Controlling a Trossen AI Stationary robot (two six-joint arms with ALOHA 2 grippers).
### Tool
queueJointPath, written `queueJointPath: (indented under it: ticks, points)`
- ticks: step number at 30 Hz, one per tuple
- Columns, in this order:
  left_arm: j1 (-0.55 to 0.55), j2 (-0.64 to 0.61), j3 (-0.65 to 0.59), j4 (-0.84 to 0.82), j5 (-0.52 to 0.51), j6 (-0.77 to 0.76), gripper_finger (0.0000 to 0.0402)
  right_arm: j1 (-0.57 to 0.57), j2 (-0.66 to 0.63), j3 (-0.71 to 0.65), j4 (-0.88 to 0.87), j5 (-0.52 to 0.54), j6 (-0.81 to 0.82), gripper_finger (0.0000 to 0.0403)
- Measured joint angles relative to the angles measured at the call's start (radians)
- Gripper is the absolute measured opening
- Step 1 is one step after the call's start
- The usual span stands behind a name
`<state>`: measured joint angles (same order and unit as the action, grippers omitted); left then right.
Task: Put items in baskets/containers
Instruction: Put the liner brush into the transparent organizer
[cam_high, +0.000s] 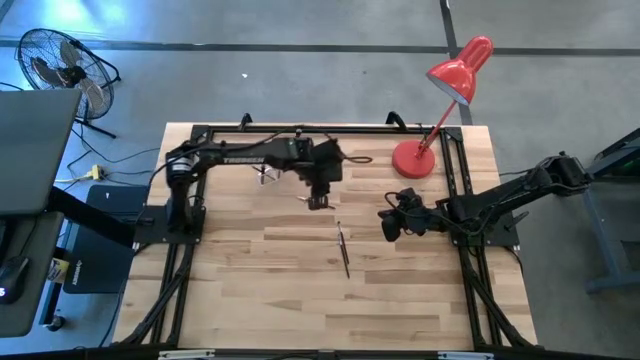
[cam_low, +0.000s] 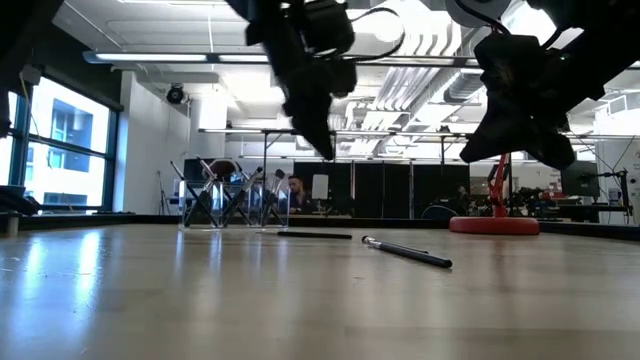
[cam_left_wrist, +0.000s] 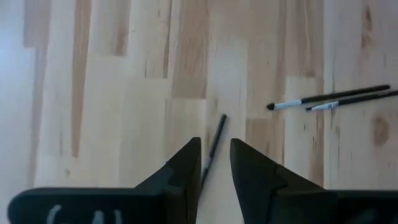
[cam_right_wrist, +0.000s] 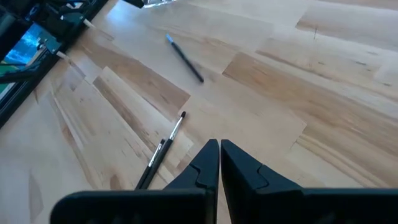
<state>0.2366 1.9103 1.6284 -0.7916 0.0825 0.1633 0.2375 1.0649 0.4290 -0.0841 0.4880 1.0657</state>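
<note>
A wooden table (cam_high: 300, 290) seen from above, with a dark robot arm at each side. The left gripper (cam_high: 317, 201) hangs over the back middle, its fingers parted with nothing between them, directly above one loose makeup brush (cam_left_wrist: 212, 149). Two more brushes (cam_high: 343, 248) lie touching near the table's centre. The right gripper (cam_high: 386, 225), fingers closed and empty, hovers just beside that pair. A clear holder (cam_low: 233, 203), already bristling with brushes, stands at the back, left of a red desk lamp (cam_high: 440, 110).
</note>
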Motion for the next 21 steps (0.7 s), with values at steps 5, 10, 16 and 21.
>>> queueJointPath:
  ticks: [5, 10, 16, 21]
  points:
    - [-0.027, -0.115, -0.215, 0.136, -0.02, -0.094, 0.0083, 0.0, 0.0, 0.0, 0.003, -0.029, 0.0, 0.0011]
    - [-0.048, -0.208, -0.402, 0.258, -0.037, -0.181, 0.0083, -0.004, 0.003, 0.0, 0.017, -0.011, -0.005, 0.0012]
    - [-0.067, -0.319, -0.589, 0.43, -0.043, -0.256, 0.0083, -0.045, 0.013, 0.0, 0.092, -0.031, -0.129, 0.0012]
    - [-0.081, -0.395, -0.71, 0.542, -0.047, -0.299, 0.0083, -0.099, 0.1, 0.057, 0.204, -0.058, -0.286, 0.0012]
